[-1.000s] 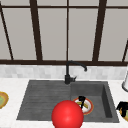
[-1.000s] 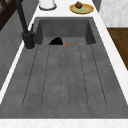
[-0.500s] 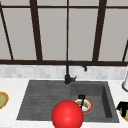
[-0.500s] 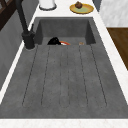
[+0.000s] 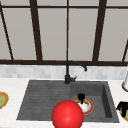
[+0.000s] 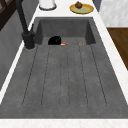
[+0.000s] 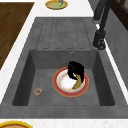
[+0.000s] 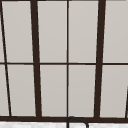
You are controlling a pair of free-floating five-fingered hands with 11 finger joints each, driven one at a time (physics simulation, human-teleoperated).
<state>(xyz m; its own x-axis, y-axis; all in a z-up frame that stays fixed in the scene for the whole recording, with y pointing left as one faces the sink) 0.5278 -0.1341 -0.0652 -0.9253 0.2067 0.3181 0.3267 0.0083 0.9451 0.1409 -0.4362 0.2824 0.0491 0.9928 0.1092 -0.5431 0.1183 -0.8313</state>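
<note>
Front view, near to far: red ball [image 5: 67, 115] at the sink's front edge, covering part of the basin [image 5: 106, 97] floor. Behind it, the red-rimmed plate [image 5: 88, 108] lies flat on the basin floor, right half of the sink. Left hand [image 5: 81, 97] sits at the plate's far rim, fingers curled down onto a yellowish item on the plate.

Right side view: same hand [image 7: 75, 70] is directly over the plate [image 7: 58, 86], clenched round the yellowish item [image 7: 78, 83], which looks banana-like; can't name it for sure. Its long axis runs from under the hand toward the plate's near rim. A small round piece [image 7: 38, 91] lies on the basin floor, apart from the plate.

Right hand [image 5: 123, 107] hangs over a yellow plate on the worktop at the picture's right edge, cut off; cannot tell its fingers. Right hand looks the nearer.

Left side view: basin wall hides most of hand [image 6: 55, 40] and plate.

Farther back: faucet [image 5: 68, 72], then window.
</note>
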